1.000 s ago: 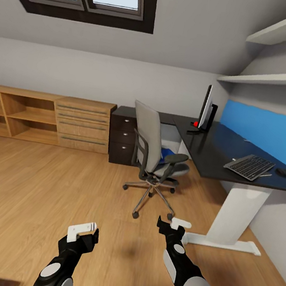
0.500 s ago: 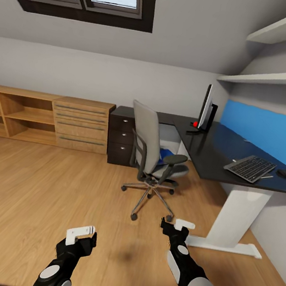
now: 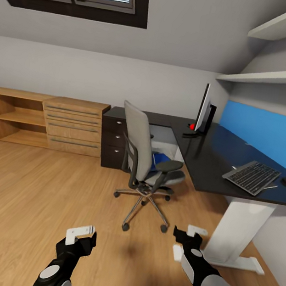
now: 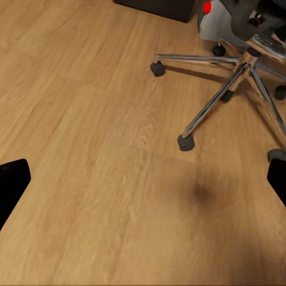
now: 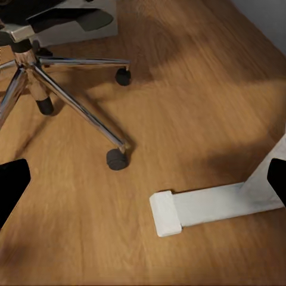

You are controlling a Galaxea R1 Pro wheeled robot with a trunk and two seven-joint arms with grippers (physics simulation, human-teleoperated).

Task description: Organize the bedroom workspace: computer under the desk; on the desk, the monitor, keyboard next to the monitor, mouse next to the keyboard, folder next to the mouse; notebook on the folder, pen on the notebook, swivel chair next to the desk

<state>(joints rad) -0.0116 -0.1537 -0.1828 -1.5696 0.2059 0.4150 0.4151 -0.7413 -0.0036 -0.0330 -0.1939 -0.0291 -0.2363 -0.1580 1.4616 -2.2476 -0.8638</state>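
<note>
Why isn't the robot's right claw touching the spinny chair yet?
Apart. In the head view, bare wood floor separates the right gripper from the swivel chair; the right wrist view shows its open fingers over bare floor.

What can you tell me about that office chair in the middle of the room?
The swivel chair has a grey padded seat and tall grey back, black armrests and a shiny chrome five-star base on dark casters. It stands upright on the light wood floor, just off the black desk, its back turned towards the dresser. A blue folder lies on its seat.
</note>
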